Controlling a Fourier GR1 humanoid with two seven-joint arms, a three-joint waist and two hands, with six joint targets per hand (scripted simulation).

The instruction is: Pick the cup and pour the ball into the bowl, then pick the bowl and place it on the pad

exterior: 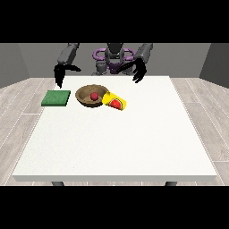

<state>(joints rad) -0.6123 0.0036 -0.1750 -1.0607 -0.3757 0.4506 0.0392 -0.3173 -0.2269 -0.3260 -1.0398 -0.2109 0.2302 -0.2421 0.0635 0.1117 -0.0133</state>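
From the front view we see the robot (113,57) standing behind a large white table (116,143), its two arms reaching out and down over the far edge. On the far half of the table sits a brown wooden bowl (86,97), upright, and inside it we make out a small red ball (94,96) resting near the middle of the basin. Just beside the bowl, toward the view's right, a yellow cup (115,101) with a watermelon slice printed on it lies tipped on its side; its mouth end appears to touch the bowl's rim, while its base points away toward the near right. To the view's left of the bowl, a little apart from it, a flat green pad (56,98) lies on the tabletop with nothing on it. The hand at the view's left (59,74) hangs above the table's far left corner, behind the pad, holding nothing; its fingers point downward and look relaxed rather than curled, with the thumb jutting out to the side. The hand at the view's right (139,71) hovers over the far edge behind the cup, well apart from it, also holding nothing, its fingers drooping down and loosely spread. Neither hand touches the bowl, the cup or the pad.
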